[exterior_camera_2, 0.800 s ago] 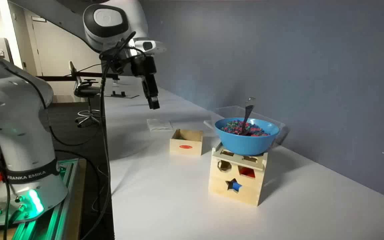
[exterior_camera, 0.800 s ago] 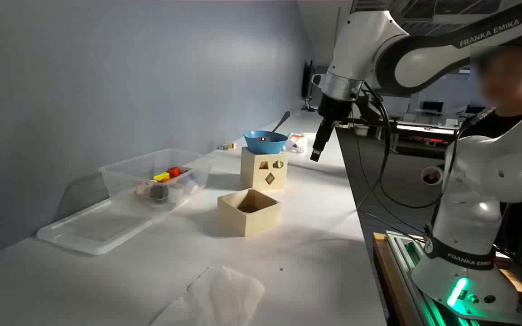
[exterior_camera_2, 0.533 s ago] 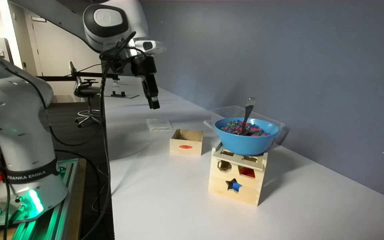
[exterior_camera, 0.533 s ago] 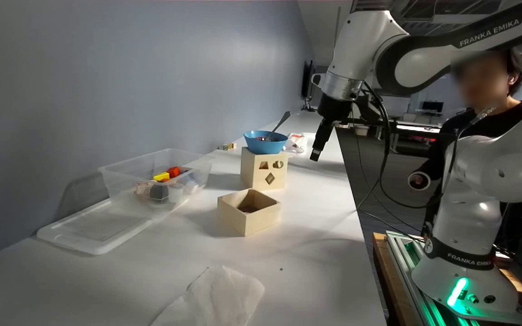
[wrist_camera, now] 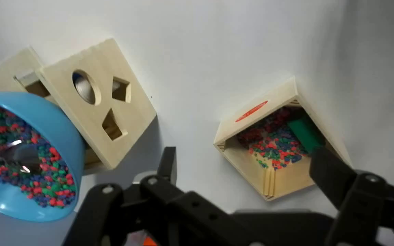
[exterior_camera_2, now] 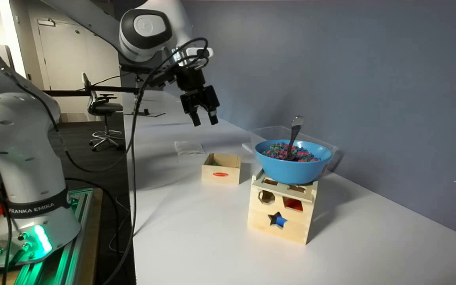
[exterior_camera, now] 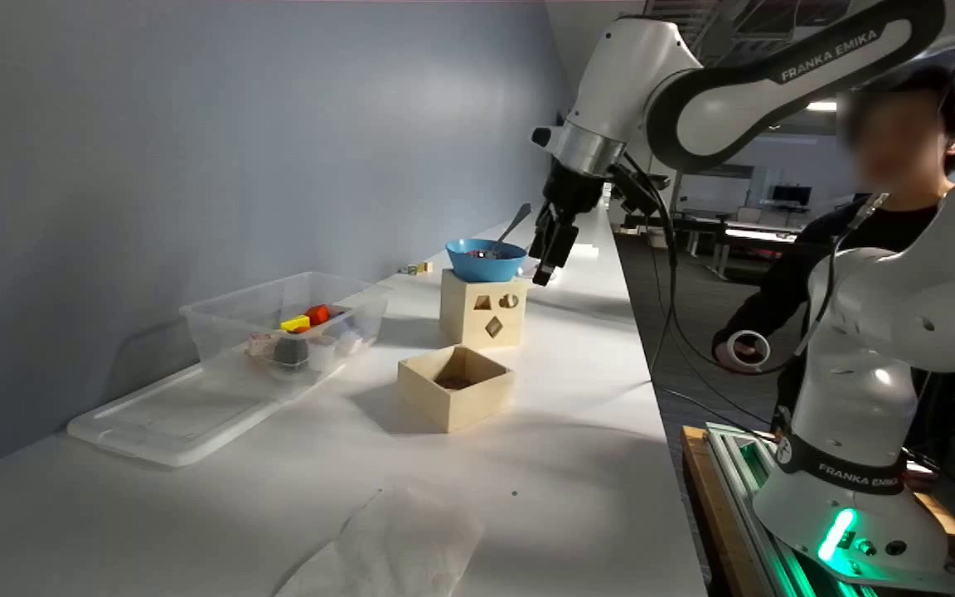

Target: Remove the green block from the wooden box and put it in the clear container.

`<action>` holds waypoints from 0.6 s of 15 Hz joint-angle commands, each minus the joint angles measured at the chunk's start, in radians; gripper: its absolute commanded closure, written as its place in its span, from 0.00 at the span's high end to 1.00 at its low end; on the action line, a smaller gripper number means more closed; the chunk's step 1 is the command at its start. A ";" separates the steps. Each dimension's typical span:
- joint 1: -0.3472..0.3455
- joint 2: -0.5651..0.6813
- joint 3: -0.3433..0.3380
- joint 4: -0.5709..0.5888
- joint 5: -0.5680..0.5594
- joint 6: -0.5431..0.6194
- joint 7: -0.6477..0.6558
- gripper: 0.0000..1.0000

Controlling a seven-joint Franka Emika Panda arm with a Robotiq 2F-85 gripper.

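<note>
The low wooden box (exterior_camera: 444,400) stands on the table in both exterior views (exterior_camera_2: 211,179) and in the wrist view (wrist_camera: 274,101). In the wrist view the green block (wrist_camera: 305,134) lies inside against a wall, beside small red, green and blue bits. A little green (exterior_camera_2: 215,163) shows in an exterior view. The clear container (exterior_camera: 233,336) stands by the wall with several blocks in it; its rim shows behind the bowl in an exterior view (exterior_camera_2: 277,132). My gripper (exterior_camera_2: 204,120) is open and empty, high above the table, fingers spread in the wrist view (wrist_camera: 245,152).
The taller wooden cube with cutouts (exterior_camera: 462,319) stands beside the box and carries a blue bowl (exterior_camera_2: 291,168) with a spoon. A flat clear lid (exterior_camera: 171,419) lies in front of the container. A white tissue (exterior_camera: 411,531) lies near. A person (exterior_camera: 900,215) stands behind the arm.
My gripper has moved toward the wall side, leftward in an exterior view. Its fingers were spread apart earlier and still are. The box, container and bowl have not moved.
</note>
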 commanded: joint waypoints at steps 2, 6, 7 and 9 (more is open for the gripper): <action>0.136 0.189 -0.099 0.152 0.101 0.032 -0.244 1.00; 0.236 0.289 -0.156 0.194 0.269 0.024 -0.472 1.00; 0.246 0.313 -0.162 0.202 0.304 -0.004 -0.525 1.00; 0.201 0.281 -0.116 0.171 0.271 0.021 -0.468 1.00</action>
